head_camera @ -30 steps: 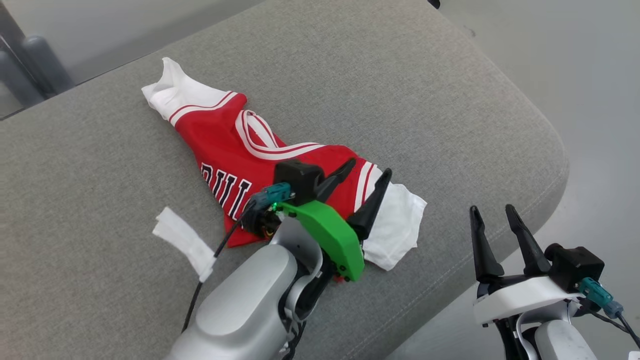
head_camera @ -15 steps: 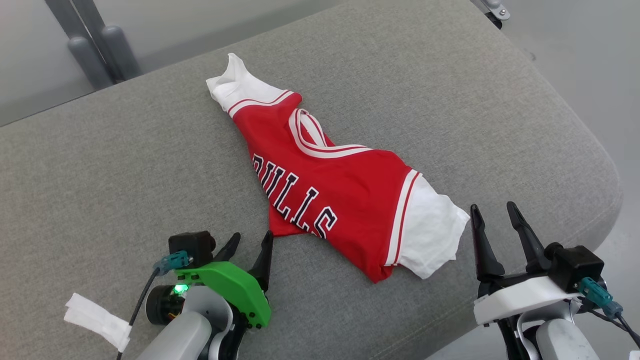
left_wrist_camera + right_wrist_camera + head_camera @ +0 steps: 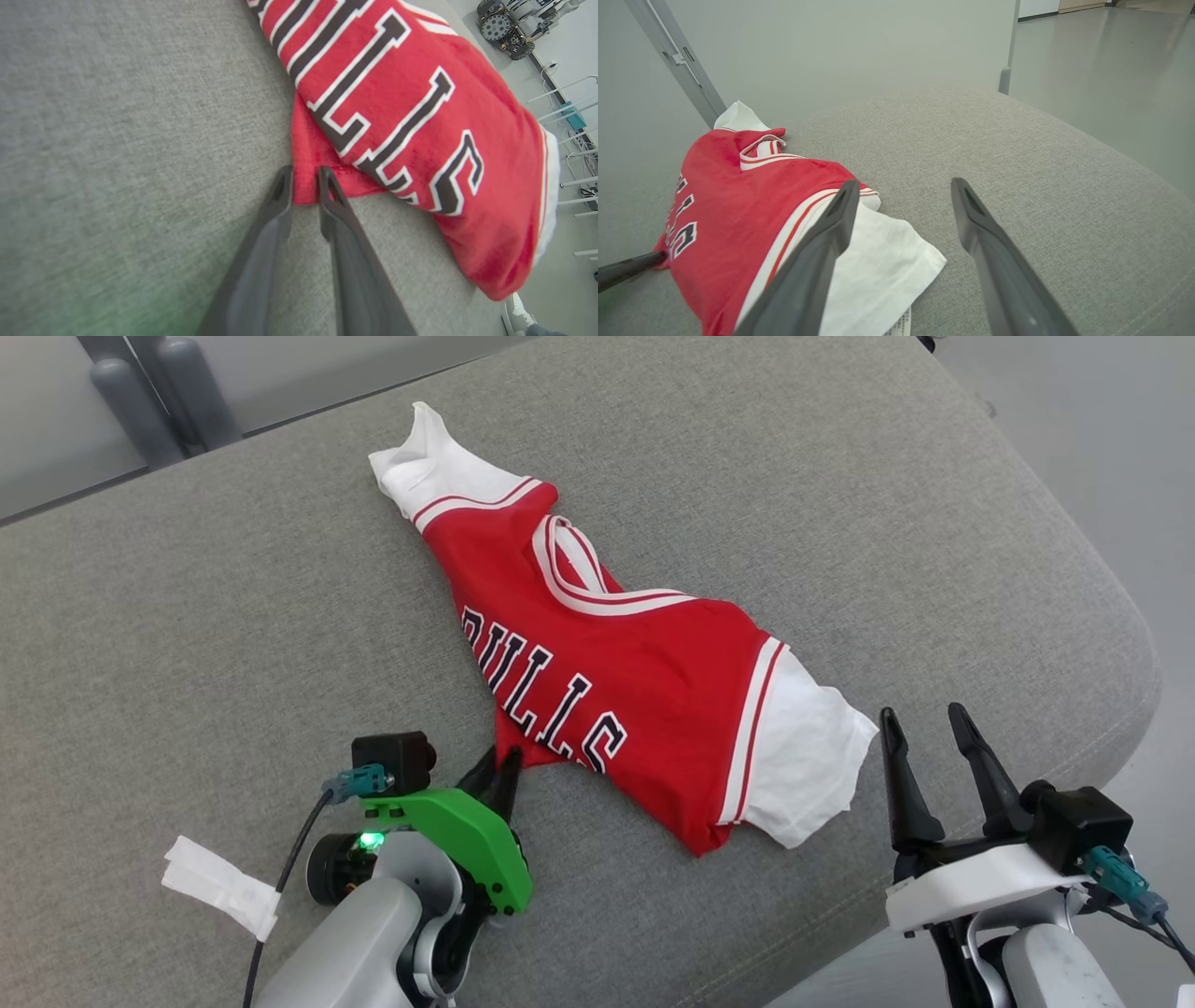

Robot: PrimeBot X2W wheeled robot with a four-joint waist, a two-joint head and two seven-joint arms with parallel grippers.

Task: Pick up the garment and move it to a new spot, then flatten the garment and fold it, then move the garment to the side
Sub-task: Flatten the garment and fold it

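Head view first: the red and white fabric basketball jersey (image 3: 635, 691) with dark block lettering lies bunched and diagonal across the big grey woven cushion (image 3: 233, 616), with one white sleeve at the far end and the other at the near right. The left gripper (image 3: 499, 767), the one on the green plastic mount, sits right at the jersey's near red corner with its fingers close together. The right gripper (image 3: 924, 739), on the white mount, is just beside the near white sleeve, fingers spread wide and holding nothing. In the left wrist view, the left gripper (image 3: 306, 176) has only a slim gap, and the red hem corner of the jersey (image 3: 397, 93) sits right between the tips. Honestly can't tell if it's actually pinched. In the right wrist view, the right gripper (image 3: 901, 186) is wide apart above the cushion (image 3: 1017, 163). The jersey (image 3: 738, 200) lies to the left, its white sleeve running behind the left-hand finger, and one of the left gripper's dark fingers (image 3: 626, 269) meets the red edge at far left.
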